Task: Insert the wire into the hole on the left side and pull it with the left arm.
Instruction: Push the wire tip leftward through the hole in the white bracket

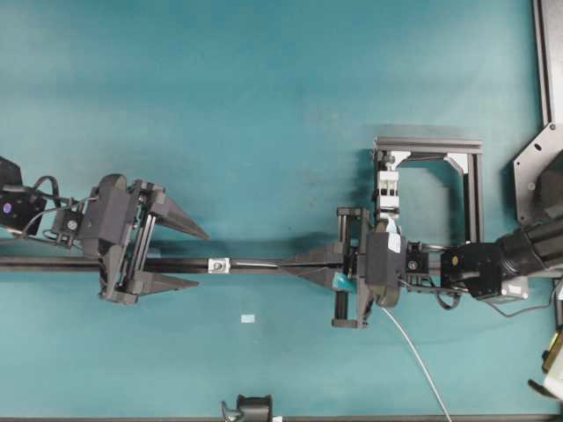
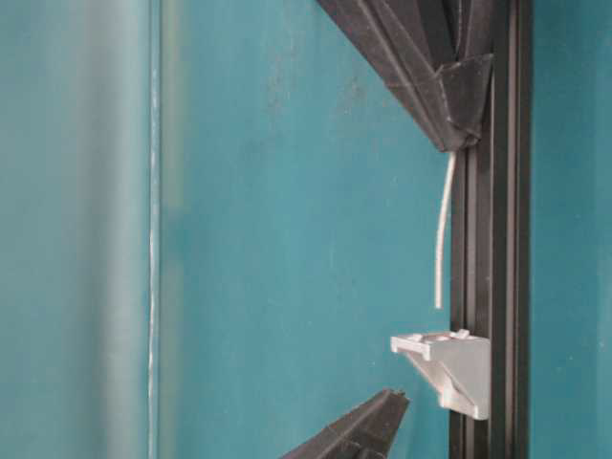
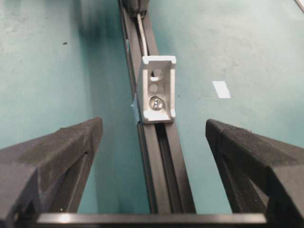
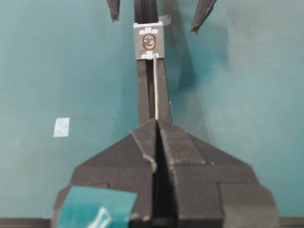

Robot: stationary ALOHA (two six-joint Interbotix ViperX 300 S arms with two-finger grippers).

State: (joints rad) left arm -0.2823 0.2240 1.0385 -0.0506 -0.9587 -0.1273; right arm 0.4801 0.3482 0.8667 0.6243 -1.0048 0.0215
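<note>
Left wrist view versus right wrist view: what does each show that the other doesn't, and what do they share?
Only the left wrist view shows the left gripper from behind, fingers spread wide either side of the rail.

Only the right wrist view shows the right gripper from behind, shut on the wire, whose tip stops just short of the bracket's near edge, plus teal tape on that gripper.

Both show the bracket, rail, wire, and the pale tape patch.

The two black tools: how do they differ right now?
The left tool stands wide open and holds nothing; the right tool is shut on the wire. The right one bears teal tape; the left has none. Both point at the bracket on the rail.
</note>
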